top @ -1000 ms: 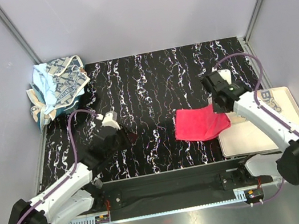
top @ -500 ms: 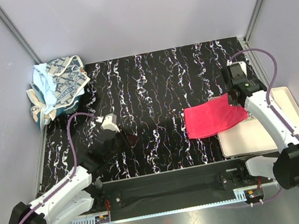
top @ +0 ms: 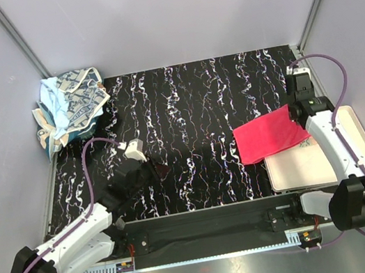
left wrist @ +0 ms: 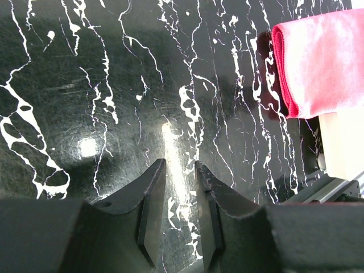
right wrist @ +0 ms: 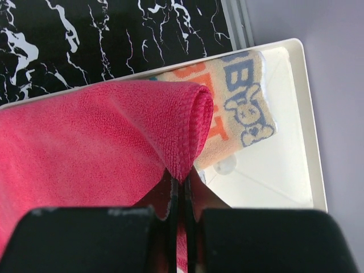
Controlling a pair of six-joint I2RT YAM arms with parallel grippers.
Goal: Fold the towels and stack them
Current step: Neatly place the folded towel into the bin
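Writing: the cream towel (right wrist: 239, 111) carries blue and orange block letters and a small blue rabbit drawing. I can make out a blue "B"; the rest is cut off by the pink-red towel (right wrist: 96, 142).
Pile print: the grey cloth in the towel pile (top: 70, 108) has a dark-blue pattern, too small for me to read.
Right jaws: pressed together on a folded edge of the pink-red towel, pinching it.
Left jaws: spread partway, with nothing between them, low over the bench (top: 184, 108) at near left.
Pink-red towel: on the right of the bench, folded over, reaching from the black marbled top across the far left corner of the tray (top: 300, 171). I cannot tell whether it rests on the surface.
Cream towel: lying in the tray at its far side, partly under the pink-red towel.
Towel pile: crumpled in the far left corner, well apart from both jaws.
In the way: from above, my right arm (top: 333, 145) hides the cream towel and part of the tray.
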